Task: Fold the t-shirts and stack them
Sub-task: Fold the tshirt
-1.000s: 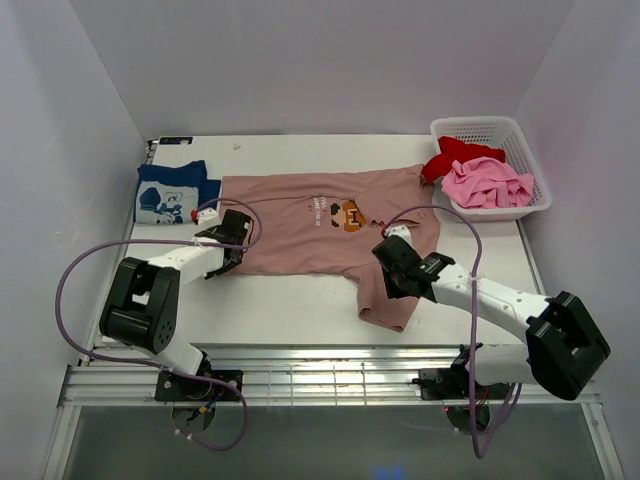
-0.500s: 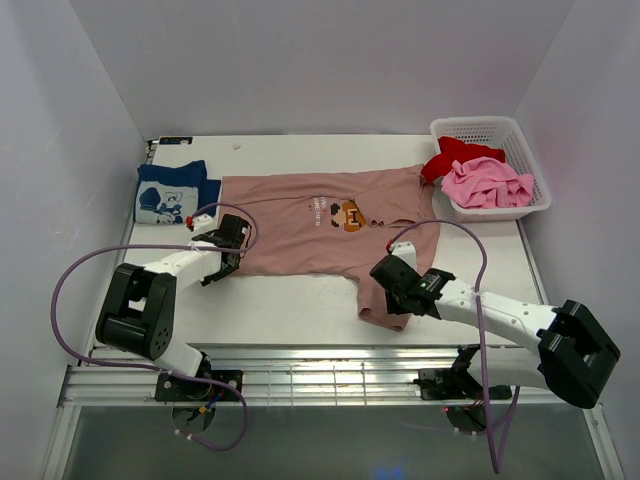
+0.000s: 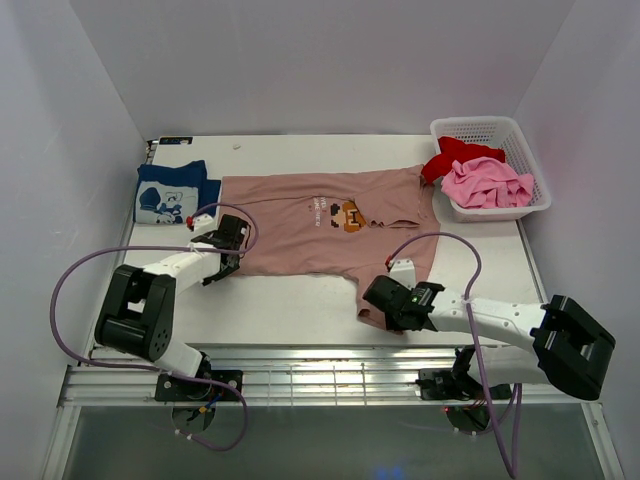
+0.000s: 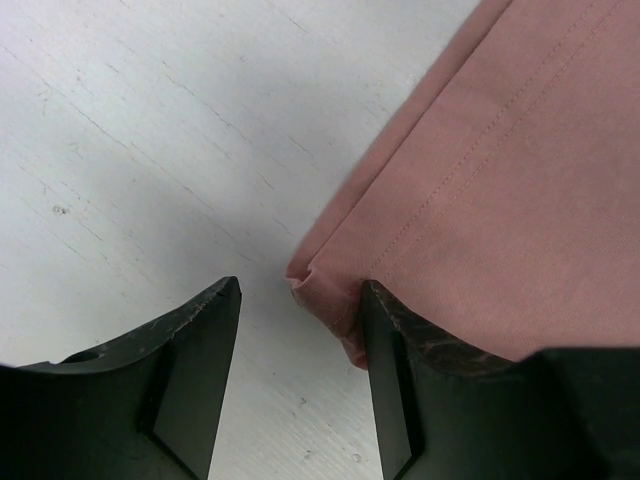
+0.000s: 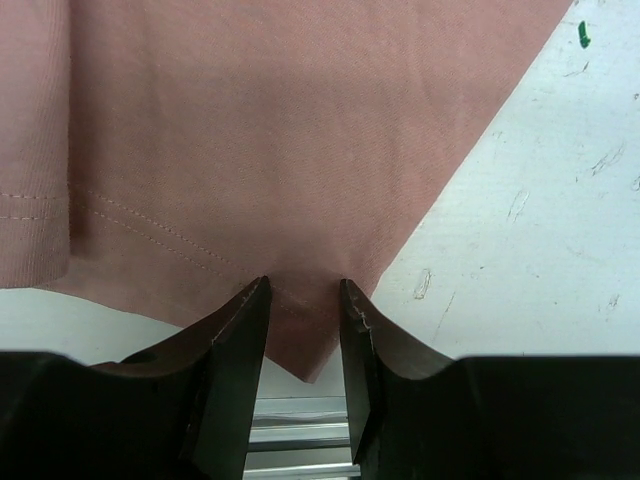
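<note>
The dusty pink-tan t-shirt (image 3: 320, 225) lies spread flat across the table, print up, with one sleeve hanging towards the near edge. My left gripper (image 3: 232, 246) is open at its lower left corner. In the left wrist view the hem corner (image 4: 330, 290) lies between the jaws, against the right finger (image 4: 390, 370), and my left gripper (image 4: 300, 290) holds nothing. My right gripper (image 3: 386, 300) is low over the sleeve end. In the right wrist view it (image 5: 303, 286) is open with a narrow gap, and its jaws straddle the sleeve corner (image 5: 300, 150). The navy t-shirt (image 3: 170, 192) lies folded at the far left.
A white basket (image 3: 490, 125) at the far right holds the red t-shirt (image 3: 452, 155) and the bright pink one (image 3: 487, 182). The table's metal front rail (image 3: 330, 375) runs just below the sleeve end. White walls close in the left, back and right.
My right gripper has moved along the sleeve towards the near edge, to its lower corner. My left gripper has stayed at the shirt's corner.
</note>
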`<action>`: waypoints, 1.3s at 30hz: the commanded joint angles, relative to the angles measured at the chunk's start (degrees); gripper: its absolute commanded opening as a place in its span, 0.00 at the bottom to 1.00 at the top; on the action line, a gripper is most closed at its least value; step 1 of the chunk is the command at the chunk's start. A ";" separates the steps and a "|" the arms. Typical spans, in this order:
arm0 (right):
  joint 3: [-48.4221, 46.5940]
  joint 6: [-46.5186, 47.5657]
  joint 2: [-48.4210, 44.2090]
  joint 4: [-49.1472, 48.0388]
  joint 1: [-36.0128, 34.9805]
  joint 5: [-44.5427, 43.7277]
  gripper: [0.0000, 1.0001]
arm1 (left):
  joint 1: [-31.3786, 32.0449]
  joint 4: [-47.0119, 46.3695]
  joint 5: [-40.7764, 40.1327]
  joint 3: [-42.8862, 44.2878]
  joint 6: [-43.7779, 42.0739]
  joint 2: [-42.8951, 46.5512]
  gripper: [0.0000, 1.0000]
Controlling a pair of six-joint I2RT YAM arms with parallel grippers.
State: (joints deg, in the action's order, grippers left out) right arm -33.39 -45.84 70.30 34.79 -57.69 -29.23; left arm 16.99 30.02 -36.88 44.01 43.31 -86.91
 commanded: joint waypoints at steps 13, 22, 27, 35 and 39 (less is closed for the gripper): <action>-0.36 -12.34 1.59 9.51 -7.96 -2.41 0.41 | -0.03 -4.80 5.42 -2.79 -3.15 5.71 0.61; -0.10 -16.21 1.07 12.85 -9.98 -3.02 0.41 | 0.14 -1.81 4.28 -1.91 -1.91 4.12 0.61; 1.21 -16.82 1.24 11.89 -10.42 -1.89 0.36 | 0.23 -1.10 3.49 -1.56 -1.56 2.89 0.58; 2.89 -16.12 2.29 8.81 -11.21 -0.30 0.08 | 0.41 -0.31 2.26 -1.03 -1.21 1.83 0.26; -0.70 -16.91 2.38 12.40 -12.18 -2.92 0.08 | 0.41 -0.49 1.73 -0.33 -1.30 1.84 0.02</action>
State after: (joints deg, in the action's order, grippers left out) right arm -33.43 -61.14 71.00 41.41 -68.84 -33.36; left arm 17.37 28.58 -33.32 42.26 42.02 -85.52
